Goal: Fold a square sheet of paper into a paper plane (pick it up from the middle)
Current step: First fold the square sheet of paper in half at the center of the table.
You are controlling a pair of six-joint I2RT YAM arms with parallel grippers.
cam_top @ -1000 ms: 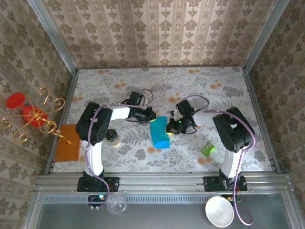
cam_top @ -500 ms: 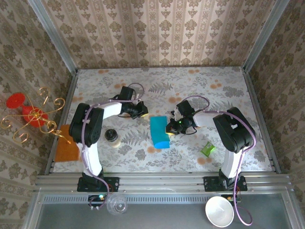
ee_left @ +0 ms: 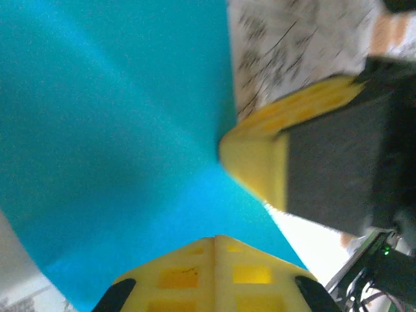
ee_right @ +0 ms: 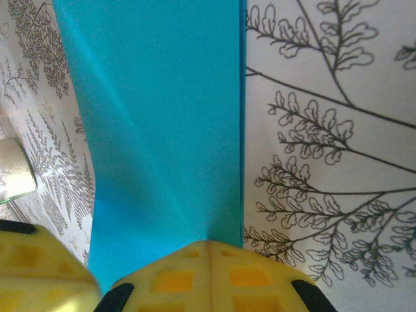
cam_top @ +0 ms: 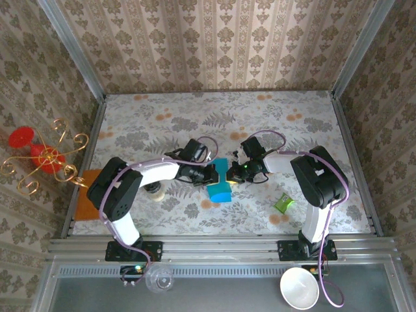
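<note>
Centrally on the floral tabletop [cam_top: 260, 117], the thin teal-blue sheet of paper [cam_top: 221, 191], folded narrow, runs far-to-near; right gripper presses it down near one long edge, and left gripper [cam_top: 212, 174] moves over it, shut and empty. Open room lies toward the far edge.

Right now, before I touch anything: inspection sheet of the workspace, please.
Surface: floral-patterned table, walled on three sides.
Job's things: teal sheet of paper, already creased, held down near its middle by the right gripper.
Clutter: green wrapper near the right arm; orange mat at the left edge; small jar partly under the left arm.
Grippers: left gripper shut and empty, moving over the sheet; right gripper shut, pressing near one long edge.
Cables: purple cables run along both arms; no snag seen.
Surroundings: red-and-gold ornament outside the left wall; white bowl and clear cup on the front ledge.
</note>
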